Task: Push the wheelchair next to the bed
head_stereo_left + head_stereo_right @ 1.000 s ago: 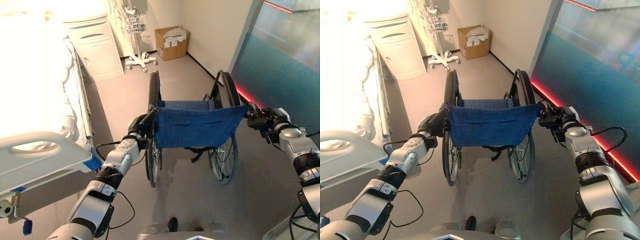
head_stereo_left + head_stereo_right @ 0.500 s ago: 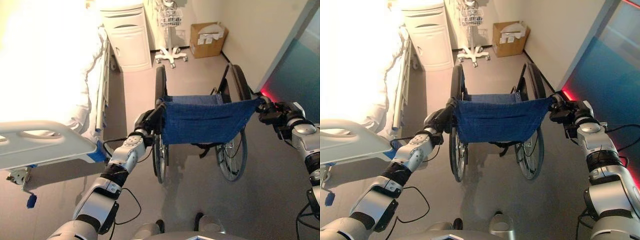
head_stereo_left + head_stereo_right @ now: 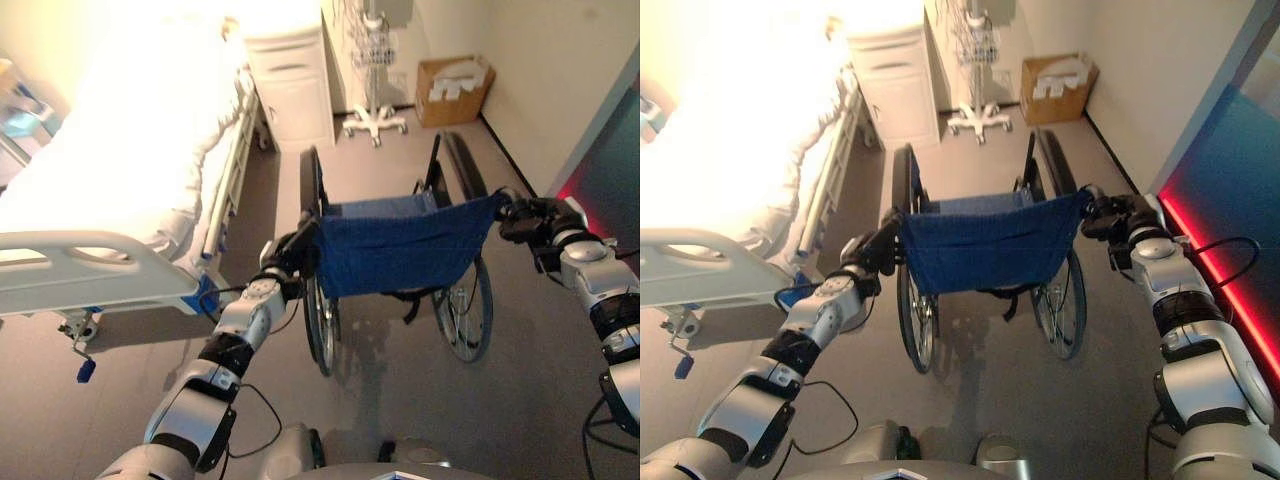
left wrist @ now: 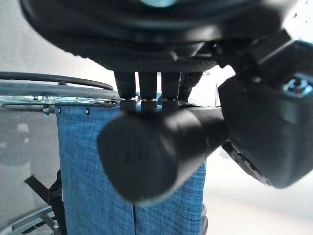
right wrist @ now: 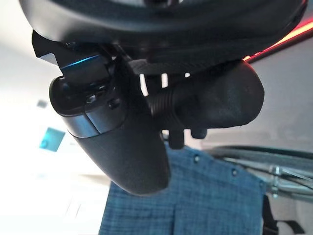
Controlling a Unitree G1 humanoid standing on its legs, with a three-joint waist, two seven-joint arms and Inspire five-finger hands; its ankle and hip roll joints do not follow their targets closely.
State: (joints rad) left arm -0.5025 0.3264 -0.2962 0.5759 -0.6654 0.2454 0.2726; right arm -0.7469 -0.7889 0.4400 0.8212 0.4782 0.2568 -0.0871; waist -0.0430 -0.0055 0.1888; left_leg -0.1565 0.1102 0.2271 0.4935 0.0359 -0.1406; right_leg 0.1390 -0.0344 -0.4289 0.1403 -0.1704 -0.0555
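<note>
Grey-floored ward: the wheelchair [image 3: 395,255] stands beside the bed [image 3: 130,170], near its foot end. The left hand [image 3: 288,262] and right hand [image 3: 530,220] are each curled around a rear push handle. Expect a rigid, free-rolling frame with a soft cloth back; steer by the handles only.

Wheelchair [image 3: 400,255]: blue woven fabric back, black tyres, black push handles. Bed [image 3: 130,170]: white sheets, pale grey footboard, blue corner bumper. Cabinet [image 3: 290,85]: white. Box [image 3: 455,90]: brown cardboard. Floor [image 3: 400,400]: grey-beige.
</note>
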